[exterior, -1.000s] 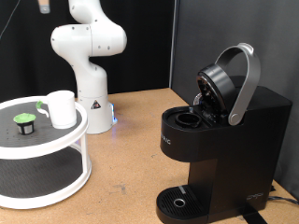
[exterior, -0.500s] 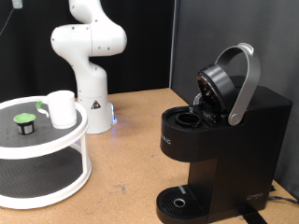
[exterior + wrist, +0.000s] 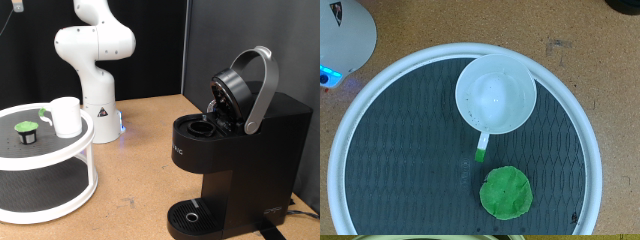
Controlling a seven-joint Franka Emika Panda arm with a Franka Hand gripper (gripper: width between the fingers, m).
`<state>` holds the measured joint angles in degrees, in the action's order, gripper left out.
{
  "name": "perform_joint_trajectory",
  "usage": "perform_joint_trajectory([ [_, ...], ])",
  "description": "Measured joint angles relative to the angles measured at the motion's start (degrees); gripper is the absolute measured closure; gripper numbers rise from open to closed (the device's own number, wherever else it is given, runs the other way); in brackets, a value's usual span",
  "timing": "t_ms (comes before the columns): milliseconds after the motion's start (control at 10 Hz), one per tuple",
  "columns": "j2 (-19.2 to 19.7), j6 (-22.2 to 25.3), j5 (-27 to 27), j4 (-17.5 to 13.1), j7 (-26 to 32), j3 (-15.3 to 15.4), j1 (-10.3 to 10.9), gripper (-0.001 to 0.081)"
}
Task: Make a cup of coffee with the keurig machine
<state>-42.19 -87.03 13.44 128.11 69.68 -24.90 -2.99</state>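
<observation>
In the exterior view my arm's white base and lower links [image 3: 92,55] stand behind the round white two-tier stand [image 3: 45,170], while my gripper [image 3: 16,5] shows only as a pale scrap at the picture's top edge above that stand, too little for me to tell whether the fingers are wide or narrow. On the stand's dark upper mat sits the cup [image 3: 66,116], upright and white, and just beside it, toward the exterior view's left, the small dark pod with a green top [image 3: 24,131]. The keurig machine [image 3: 235,150] stands well apart from the stand on the wooden table [image 3: 140,190], toward the exterior view's right, with its silver arched handle [image 3: 262,88] raised, the lid tipped open, and the pod chamber bare below it. In the wrist view I look straight down onto the stand's rim [image 3: 585,150]: the cup [image 3: 496,95] shows its empty white inside, its handle with a green mark points toward the green pod [image 3: 506,192], which lies near the cup but not touching. My fingers do not show in this view.
</observation>
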Motion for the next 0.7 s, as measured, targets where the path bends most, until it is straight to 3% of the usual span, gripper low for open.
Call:
perform_joint_trajectory([
  [300,0.01,-1.68,0.17,1.93,10.08,-1.1,0.56,0.0001],
  [500,0.54,-5.47,0.22,3.8,18.03,-3.53,2.31,0.0001],
  [700,0.77,-7.25,0.22,4.7,18.98,-3.93,2.44,0.0001],
])
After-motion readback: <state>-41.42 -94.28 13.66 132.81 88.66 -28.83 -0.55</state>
